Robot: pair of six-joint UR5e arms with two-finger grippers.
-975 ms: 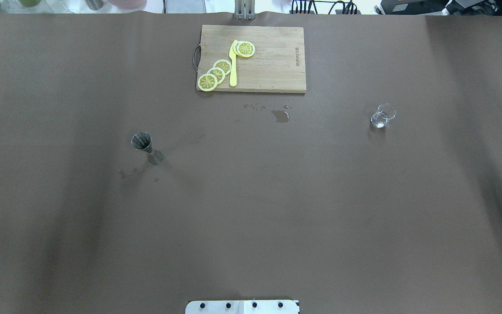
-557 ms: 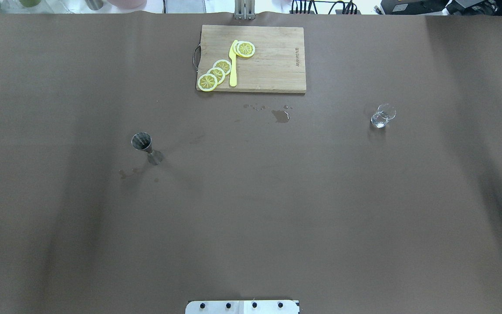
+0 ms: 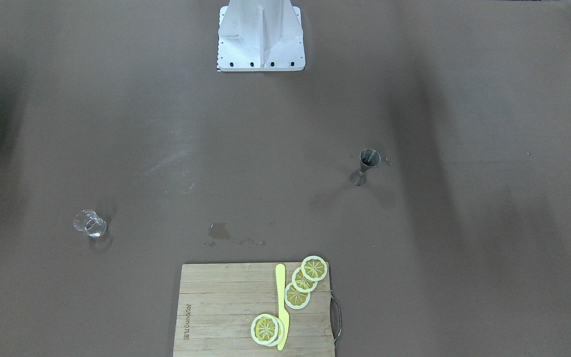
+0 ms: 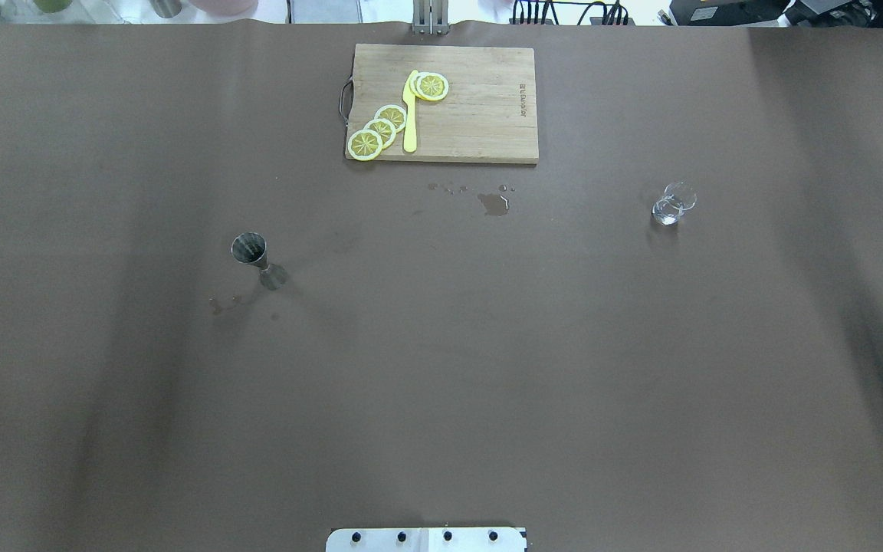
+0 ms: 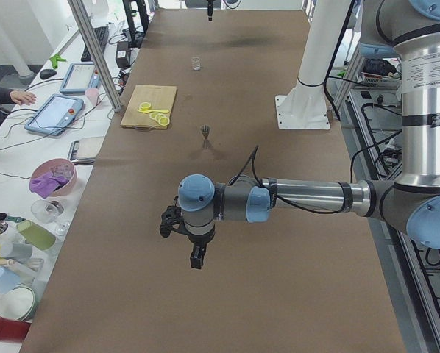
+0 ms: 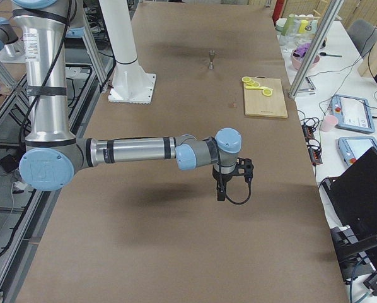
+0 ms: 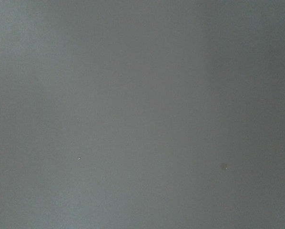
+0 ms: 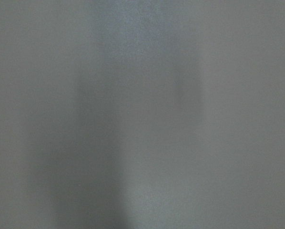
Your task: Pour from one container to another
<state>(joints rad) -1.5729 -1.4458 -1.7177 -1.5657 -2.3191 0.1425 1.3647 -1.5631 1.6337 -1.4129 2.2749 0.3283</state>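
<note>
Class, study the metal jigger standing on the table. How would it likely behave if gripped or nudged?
The jigger stands upright on a small cone end with a narrow waist, so a nudge near its rim would probably tip it. It looks like smooth rigid metal: likely stiff, possibly slippery, more so given wet spots beside it.

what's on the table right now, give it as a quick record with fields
jigger: upright, robot's left side, nothing touching it
glass: standing on robot's right side, far from jigger
cutting board: far edge, holds lemon slices and yellow knife
wet patch: beside the board, on the robot's side
left gripper: hangs far from jigger, open or shut unclear
right gripper: far from glass, open or shut unclear
</note>
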